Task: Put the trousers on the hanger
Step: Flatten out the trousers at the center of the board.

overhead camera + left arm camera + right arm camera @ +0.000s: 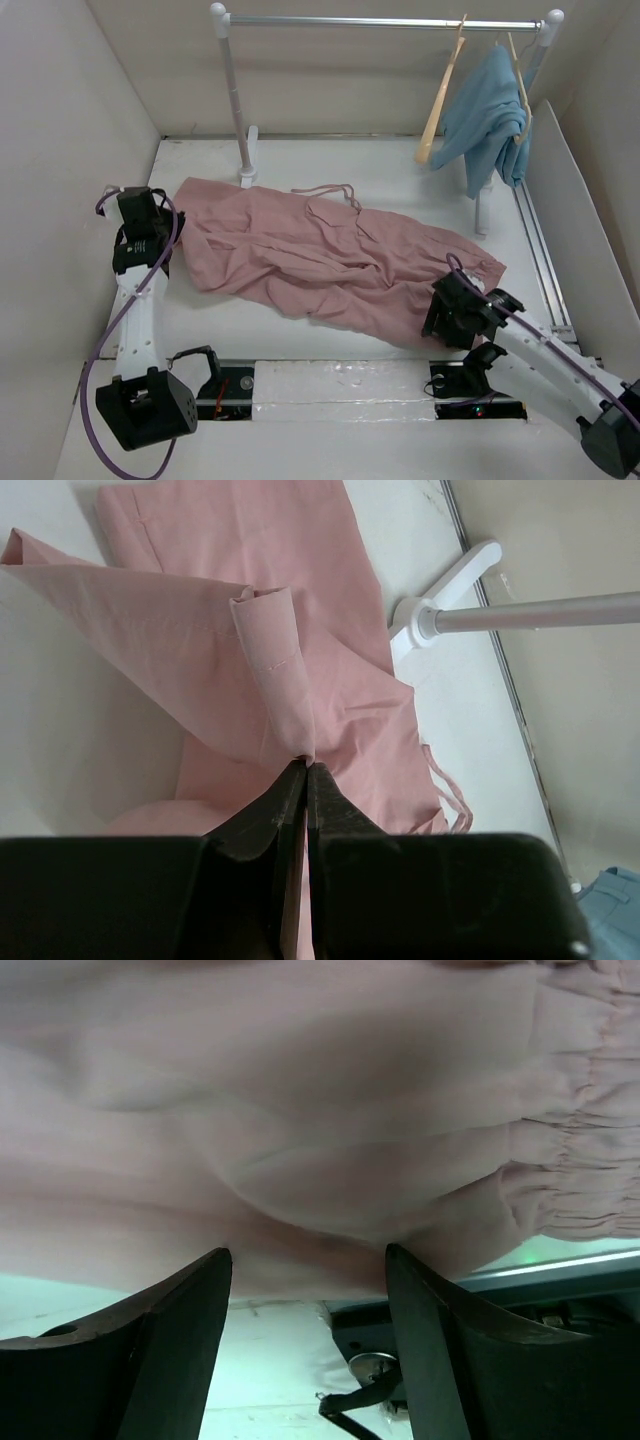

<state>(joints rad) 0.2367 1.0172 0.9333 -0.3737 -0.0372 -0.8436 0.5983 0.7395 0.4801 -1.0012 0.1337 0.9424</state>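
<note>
Left wrist view: the left tool (pixel 305 767) is pressed together, pinching a fold of the trousers (pixel 250 600), which sprawl across the middle of the tabletop (pixel 330 170). The right tool (pixel 308 1252) stands spread at their gathered end. The hanger (pixel 440 100) hangs over the far right corner.

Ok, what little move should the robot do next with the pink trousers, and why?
Probably close the right gripper on the trousers. Its jaws stand open right at the pink cloth, while the left gripper is shut on a fold. Then both arms could lift it.
</note>
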